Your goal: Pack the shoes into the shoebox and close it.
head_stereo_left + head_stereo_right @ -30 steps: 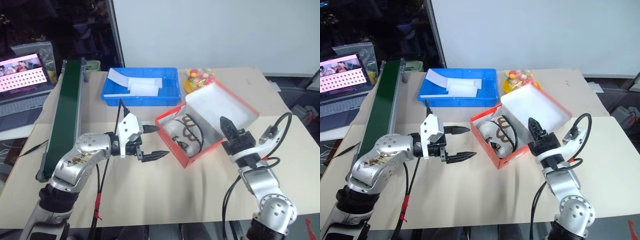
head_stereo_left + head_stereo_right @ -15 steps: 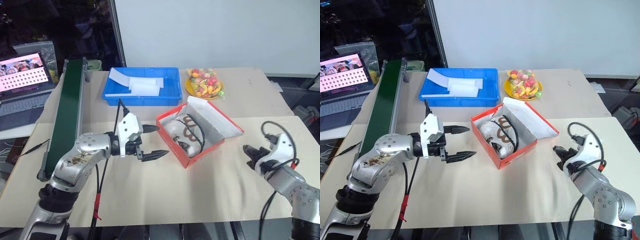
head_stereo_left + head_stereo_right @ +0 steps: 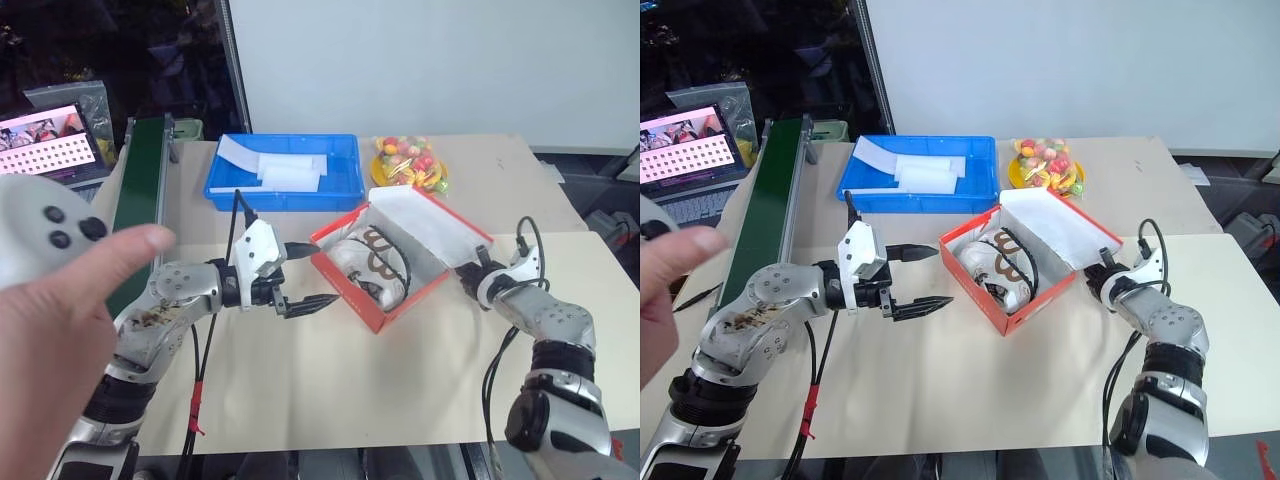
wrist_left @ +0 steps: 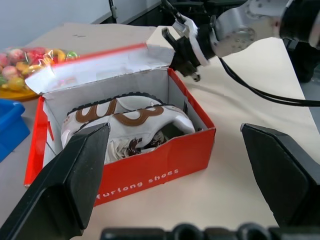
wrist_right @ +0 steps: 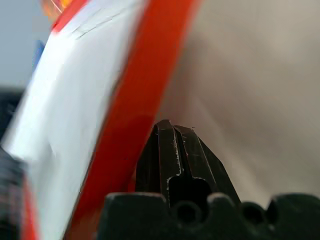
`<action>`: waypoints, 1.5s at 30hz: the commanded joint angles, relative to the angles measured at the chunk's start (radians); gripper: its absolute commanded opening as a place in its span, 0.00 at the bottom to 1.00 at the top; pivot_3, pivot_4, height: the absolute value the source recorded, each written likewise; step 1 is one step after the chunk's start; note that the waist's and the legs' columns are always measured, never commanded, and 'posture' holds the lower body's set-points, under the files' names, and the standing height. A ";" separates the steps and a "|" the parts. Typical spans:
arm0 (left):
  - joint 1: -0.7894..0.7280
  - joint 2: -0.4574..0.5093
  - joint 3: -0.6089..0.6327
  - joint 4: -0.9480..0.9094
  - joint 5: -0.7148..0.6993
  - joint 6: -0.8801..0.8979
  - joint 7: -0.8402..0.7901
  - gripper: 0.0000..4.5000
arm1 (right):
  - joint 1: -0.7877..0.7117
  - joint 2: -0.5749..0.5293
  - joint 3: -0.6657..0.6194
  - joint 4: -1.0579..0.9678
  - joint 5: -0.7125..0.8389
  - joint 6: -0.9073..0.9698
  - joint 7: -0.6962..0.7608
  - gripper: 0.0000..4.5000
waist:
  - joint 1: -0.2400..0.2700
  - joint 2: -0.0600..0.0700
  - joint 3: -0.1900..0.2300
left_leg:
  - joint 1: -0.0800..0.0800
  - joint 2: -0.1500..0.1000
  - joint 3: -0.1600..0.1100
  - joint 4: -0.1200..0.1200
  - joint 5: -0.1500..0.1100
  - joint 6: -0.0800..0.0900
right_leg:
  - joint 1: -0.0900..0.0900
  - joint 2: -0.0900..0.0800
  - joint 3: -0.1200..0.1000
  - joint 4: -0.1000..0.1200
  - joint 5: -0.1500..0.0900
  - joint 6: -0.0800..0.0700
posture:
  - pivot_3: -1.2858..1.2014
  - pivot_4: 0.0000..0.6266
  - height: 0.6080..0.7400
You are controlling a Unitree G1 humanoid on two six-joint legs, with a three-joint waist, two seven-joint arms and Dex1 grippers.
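Right tool (image 3: 1102, 278), clenched, has dropped to the raised lid's outer edge, perhaps touching it. On the tabletop (image 3: 970, 390), the shoebox (image 3: 385, 305) lies diagonally beside the released left tool (image 3: 303, 277), shoes (image 4: 132, 122) lengthwise inside.

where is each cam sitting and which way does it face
Head views: the two eyes of one head camera, facing forward and down over the table; both arms, the shoebox and a person's hand with a controller show.
Left wrist view: on the left wrist, looking past its own wide-apart fingers into the shoebox at the shoes.
Right wrist view: on the right wrist, its shut fingers close by the lid.
Shared: the left wrist and head views both show the right end effector at the lid.
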 commanded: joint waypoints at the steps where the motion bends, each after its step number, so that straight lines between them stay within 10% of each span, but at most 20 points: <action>1: -0.014 0.000 0.019 -0.046 -0.009 0.001 0.010 1.00 | -0.043 -0.001 -0.093 0.064 0.048 -0.074 0.072 0.00 | -0.001 0.000 0.000 | 0.000 0.000 0.000 0.000 0.000 0.000 | 0.000 0.000 0.000 -0.001 0.000 0.000 | 0.52 0.24 0.88; 13: -0.022 0.000 0.021 -0.031 0.002 -0.012 0.015 1.00 | 0.172 0.110 0.228 -0.897 0.251 0.285 0.356 0.00 | -0.024 0.000 0.000 | -0.001 0.001 -0.001 0.000 0.000 0.000 | -0.003 0.000 0.000 0.002 0.000 0.001 | 0.52 0.24 0.88; 19: -0.018 -0.002 0.018 -0.033 0.001 -0.012 0.013 1.00 | 0.400 -0.246 0.633 -1.335 -0.012 0.304 0.587 0.00 | 0.002 0.000 0.000 | -0.002 -0.001 -0.003 0.001 -0.001 0.001 | -0.002 0.000 -0.001 0.000 0.001 0.001 | 0.52 0.24 0.88; 31: -0.005 -0.009 0.015 -0.036 0.002 -0.013 0.017 1.00 | 0.083 -0.083 0.643 -1.032 -0.344 0.109 0.336 0.00 | 0.003 -0.001 0.000 | 0.000 -0.001 -0.002 0.004 0.001 -0.002 | -0.004 0.000 0.000 0.001 0.002 0.000 | 0.52 0.24 0.88; 45: 0.004 -0.006 0.024 -0.074 -0.006 0.009 0.047 1.00 | 0.096 0.057 0.861 -0.595 -0.669 0.033 0.353 0.00 | -0.003 -0.003 -0.002 | 0.002 -0.002 -0.002 0.005 0.000 0.000 | -0.001 -0.002 -0.001 -0.001 0.003 0.001 | 0.52 0.24 0.88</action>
